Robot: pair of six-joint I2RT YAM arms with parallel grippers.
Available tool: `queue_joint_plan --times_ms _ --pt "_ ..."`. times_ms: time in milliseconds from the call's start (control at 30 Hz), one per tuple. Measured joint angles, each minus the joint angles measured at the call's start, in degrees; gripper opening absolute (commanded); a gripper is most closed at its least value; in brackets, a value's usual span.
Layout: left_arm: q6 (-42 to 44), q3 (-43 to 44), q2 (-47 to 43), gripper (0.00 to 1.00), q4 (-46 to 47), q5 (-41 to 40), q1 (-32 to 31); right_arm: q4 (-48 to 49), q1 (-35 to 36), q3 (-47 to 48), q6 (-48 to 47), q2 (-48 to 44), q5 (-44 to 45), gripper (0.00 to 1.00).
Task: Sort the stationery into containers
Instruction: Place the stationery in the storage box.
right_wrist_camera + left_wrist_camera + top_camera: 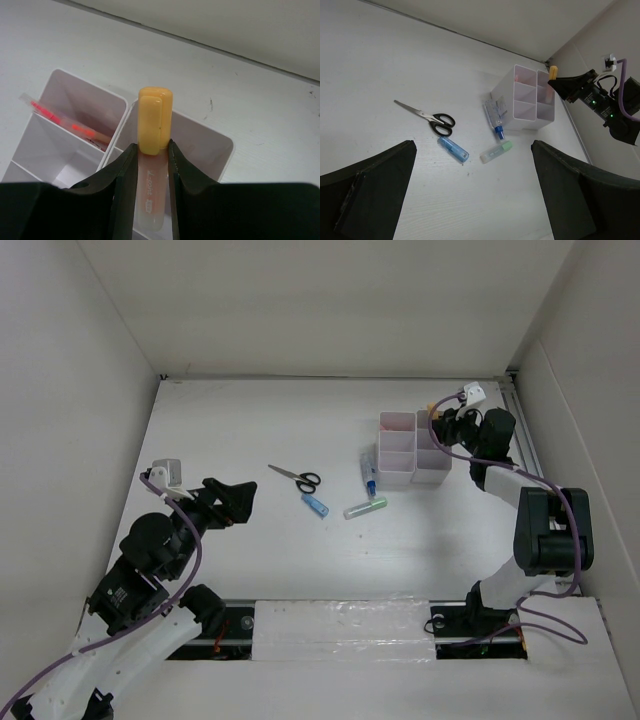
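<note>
My right pincer (151,146) is closed partway on the orange marker (155,117), pinching its translucent barrel just under the glossy rounded cap, over a corner cell of the smooth white plastic organiser (195,140). The barrel's print is too blurred to read. My left pincer (473,147) gapes wide and empty above the bench (380,65).

white organiser (397,477) sits right of centre, red pen (65,120) inside, orange marker (154,122) held over its right column. scissors (296,478), blue tube (315,505), green marker (366,507) and blue-capped pen (369,472) lie just left.
</note>
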Motion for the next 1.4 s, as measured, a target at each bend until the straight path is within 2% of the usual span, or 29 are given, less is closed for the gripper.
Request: queue_joint_plan --times_ms 467,933,1100,1200,1400 --pt "0.0 0.0 0.0 1.00 0.0 0.0 0.0 -1.5 0.0 0.0 -0.1 0.0 0.5 0.16" --pt "0.0 0.0 -0.5 1.00 0.0 0.0 0.0 -2.1 0.0 0.0 -0.4 0.0 0.6 0.32" --pt "0.0 0.0 -0.5 1.00 0.0 0.0 0.0 -2.1 0.0 0.0 -0.5 0.0 0.5 0.40" --pt "0.0 0.0 -0.5 1.00 0.0 0.0 0.0 -2.1 0.0 0.0 -0.6 0.0 0.3 0.49" --pt "0.0 0.0 -0.5 1.00 0.0 0.0 0.0 -2.1 0.0 -0.1 -0.8 -0.1 0.3 0.51"
